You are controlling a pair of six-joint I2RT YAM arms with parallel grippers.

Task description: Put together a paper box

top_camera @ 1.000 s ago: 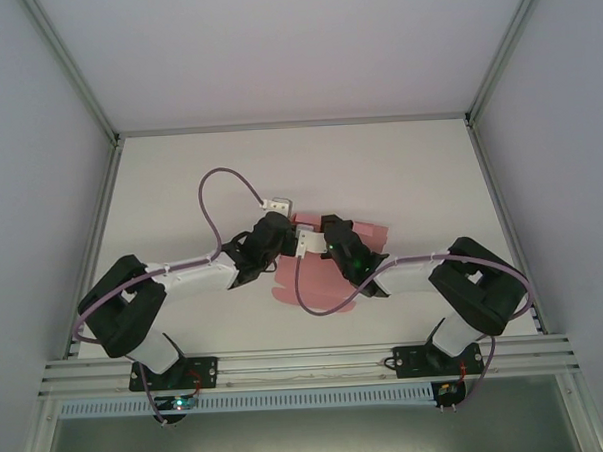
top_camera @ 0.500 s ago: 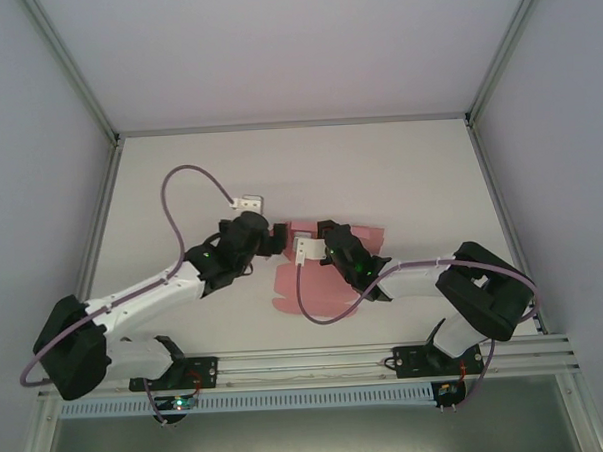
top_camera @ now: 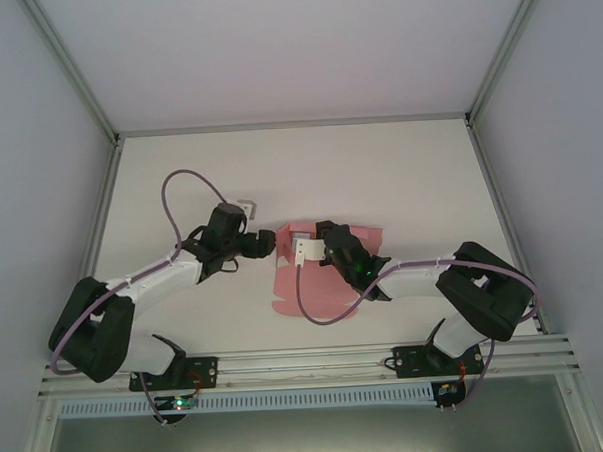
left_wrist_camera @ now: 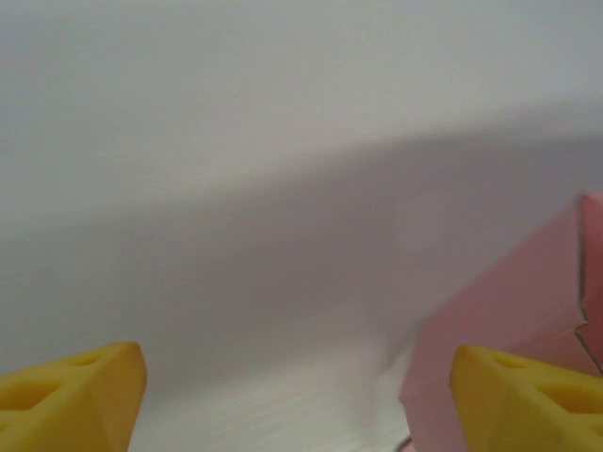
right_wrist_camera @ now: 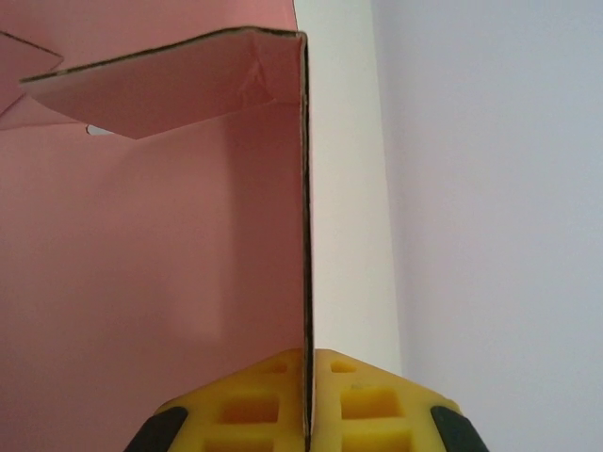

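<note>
Mid-frame on the white surface (top_camera: 179, 181), the light, easily creased paper box (top_camera: 319, 285) is pinched by its upright flap in the right pincer (right_wrist_camera: 306, 381), the left pincer (left_wrist_camera: 300, 400) is spread wide beside it, and fold lines are judged the safest holds.

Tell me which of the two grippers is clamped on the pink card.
The right gripper: it is shut on the edge of an upright panel of the paper box. The left gripper stands open beside the box, holding nothing.

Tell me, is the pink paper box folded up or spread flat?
Partly folded: one panel of the paper box stands upright, pinched by the right gripper; much of the rest lies flat on the table.
</note>
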